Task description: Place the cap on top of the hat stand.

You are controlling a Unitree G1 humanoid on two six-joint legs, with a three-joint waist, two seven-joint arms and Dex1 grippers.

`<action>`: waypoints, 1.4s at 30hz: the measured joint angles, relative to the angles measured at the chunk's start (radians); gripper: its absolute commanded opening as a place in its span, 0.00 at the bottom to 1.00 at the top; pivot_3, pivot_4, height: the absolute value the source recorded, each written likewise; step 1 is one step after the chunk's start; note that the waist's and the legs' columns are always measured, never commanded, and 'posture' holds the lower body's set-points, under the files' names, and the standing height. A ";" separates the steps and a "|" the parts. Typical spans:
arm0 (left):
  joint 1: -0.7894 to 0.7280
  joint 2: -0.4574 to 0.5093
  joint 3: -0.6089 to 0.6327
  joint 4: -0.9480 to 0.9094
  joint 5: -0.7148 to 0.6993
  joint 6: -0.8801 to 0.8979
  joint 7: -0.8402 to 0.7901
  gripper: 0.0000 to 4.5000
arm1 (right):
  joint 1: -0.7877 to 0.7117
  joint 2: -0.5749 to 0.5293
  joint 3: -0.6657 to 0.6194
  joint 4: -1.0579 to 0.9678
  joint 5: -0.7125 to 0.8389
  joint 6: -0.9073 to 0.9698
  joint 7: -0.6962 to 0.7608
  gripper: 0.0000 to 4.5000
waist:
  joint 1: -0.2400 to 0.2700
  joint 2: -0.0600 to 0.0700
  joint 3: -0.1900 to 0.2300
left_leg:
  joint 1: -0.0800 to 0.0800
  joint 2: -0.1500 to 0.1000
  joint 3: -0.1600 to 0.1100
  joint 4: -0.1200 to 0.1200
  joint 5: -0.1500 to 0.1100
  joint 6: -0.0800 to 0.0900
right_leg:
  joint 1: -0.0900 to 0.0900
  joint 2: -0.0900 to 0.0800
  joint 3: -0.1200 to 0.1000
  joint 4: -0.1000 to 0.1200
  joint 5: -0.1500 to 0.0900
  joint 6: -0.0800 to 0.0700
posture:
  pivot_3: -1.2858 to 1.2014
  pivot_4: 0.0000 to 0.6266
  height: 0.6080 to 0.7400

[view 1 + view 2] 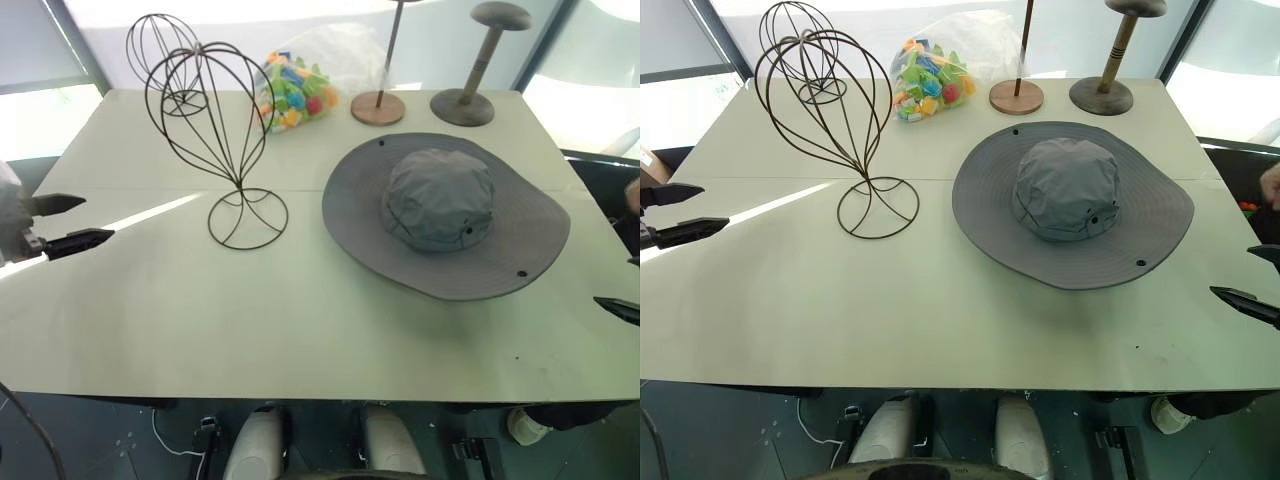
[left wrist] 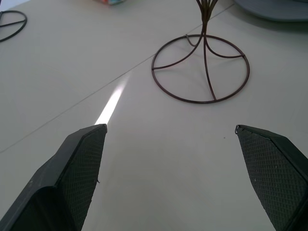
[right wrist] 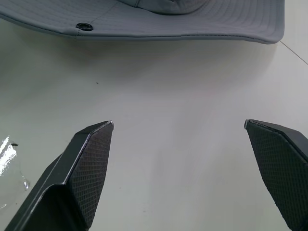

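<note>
On table: cap (image 1: pixel 440 210) right of hat stand (image 1: pixel 215 140) | both hands wide, empty

No legible text, label, brand, number or sign appears on any surface. The grey cap (image 1: pixel 440 210) carries only plain eyelets, the wire hat stand (image 1: pixel 225 150) and the table (image 1: pixel 300 330) are unmarked, and the bag of coloured pieces (image 1: pixel 293 93) shows no print that can be read.
</note>
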 measured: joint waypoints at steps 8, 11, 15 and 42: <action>-0.018 0.000 0.003 -0.003 0.001 0.001 0.014 1.00 | -0.029 -0.007 0.004 0.051 -0.017 -0.034 -0.003 0.99 | 0.001 0.000 0.000 | 0.000 0.000 0.000 0.000 0.000 0.000 | 0.000 0.000 0.000 0.000 0.000 0.000 | 0.52 0.24 0.99; -0.052 0.000 -0.003 -0.008 -0.004 0.024 0.006 1.00 | -0.026 -0.009 0.004 0.052 -0.030 -0.063 -0.012 0.99 | 0.001 0.000 0.000 | 0.000 0.000 0.000 0.000 0.000 0.000 | 0.000 0.000 0.000 0.000 0.000 0.000 | 0.52 0.24 0.99; -0.089 -0.014 -0.022 -0.140 -0.071 0.130 -0.033 1.00 | -0.002 -0.009 -0.017 -0.035 -0.044 -0.080 -0.024 0.99 | 0.001 0.000 0.000 | 0.000 0.000 0.000 0.001 0.000 0.000 | 0.000 0.000 0.000 0.001 0.000 0.000 | 0.52 0.24 0.99; -0.261 -0.146 -0.294 -0.594 -0.295 0.377 -0.193 1.00 | 0.138 0.217 0.307 -0.850 -0.582 -0.098 -0.383 0.99 | -0.001 -0.001 0.000 | -0.001 -0.001 -0.002 0.004 0.000 0.000 | 0.001 0.001 0.001 0.001 0.000 0.001 | 0.52 0.24 0.99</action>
